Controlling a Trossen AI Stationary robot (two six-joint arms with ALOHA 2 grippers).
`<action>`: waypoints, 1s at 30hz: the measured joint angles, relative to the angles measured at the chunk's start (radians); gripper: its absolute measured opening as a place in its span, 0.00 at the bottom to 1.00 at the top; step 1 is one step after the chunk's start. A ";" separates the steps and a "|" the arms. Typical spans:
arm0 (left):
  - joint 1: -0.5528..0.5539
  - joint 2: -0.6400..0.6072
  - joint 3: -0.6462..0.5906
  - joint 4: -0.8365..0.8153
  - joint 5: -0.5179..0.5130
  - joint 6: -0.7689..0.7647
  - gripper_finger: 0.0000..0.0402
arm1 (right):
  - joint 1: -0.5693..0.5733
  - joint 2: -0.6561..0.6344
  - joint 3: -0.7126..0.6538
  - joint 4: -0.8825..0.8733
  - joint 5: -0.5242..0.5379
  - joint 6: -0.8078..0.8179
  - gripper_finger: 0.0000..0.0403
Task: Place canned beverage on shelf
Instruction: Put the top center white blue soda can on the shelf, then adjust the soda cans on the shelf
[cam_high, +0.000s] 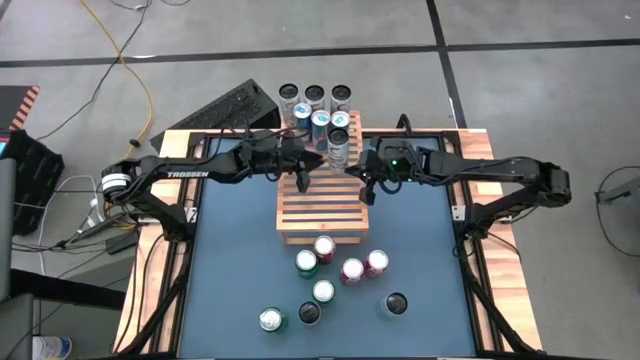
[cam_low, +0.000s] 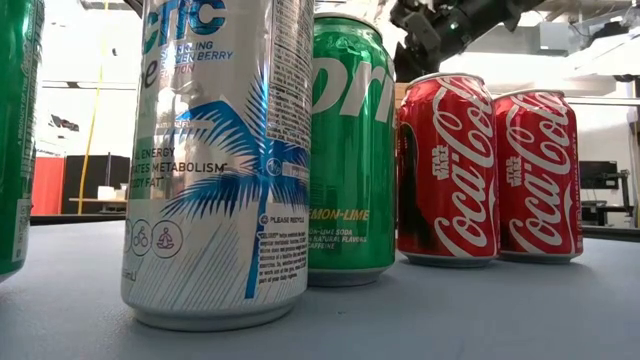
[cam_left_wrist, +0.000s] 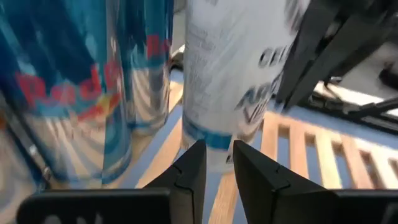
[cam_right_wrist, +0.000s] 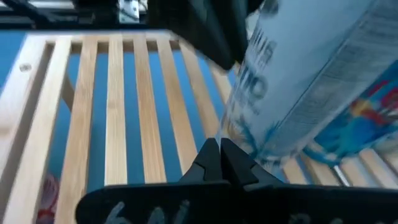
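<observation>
My gripper (cam_left_wrist: 216, 163) hangs with fingers (cam_left_wrist: 189, 171) nearly together, a narrow gap between them, just short of a white can (cam_left_wrist: 239, 68) standing on the slatted shelf (cam_left_wrist: 311, 152). Blue Red Bull cans (cam_left_wrist: 68, 93) stand beside it

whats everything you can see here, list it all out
table: one, blue top with wooden edges
shelf: one, light wood slats, middle of the table
far cans: about seven, silver, blue and dark tops, clustered at the shelf's far end
near cans: eight, red, green, silver and black, standing loose on the table in front of the shelf
cable: one, yellow, on the floor beyond the table
left gripper: dark, over the shelf's far left, narrow gap, holding nothing
right gripper: dark, shut and empty, over the shelf's far right
</observation>
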 joint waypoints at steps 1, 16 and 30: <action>0.000 0.000 0.000 0.011 -0.002 0.000 0.16 | -0.005 0.003 -0.001 -0.007 0.000 0.000 0.00; -0.008 -0.027 -0.001 0.002 0.071 -0.022 0.15 | -0.058 -0.004 -0.001 -0.004 0.030 0.019 0.00; 0.035 -0.307 0.002 -0.086 -0.147 0.285 0.27 | -0.056 -0.028 -0.001 -0.048 0.030 0.024 0.00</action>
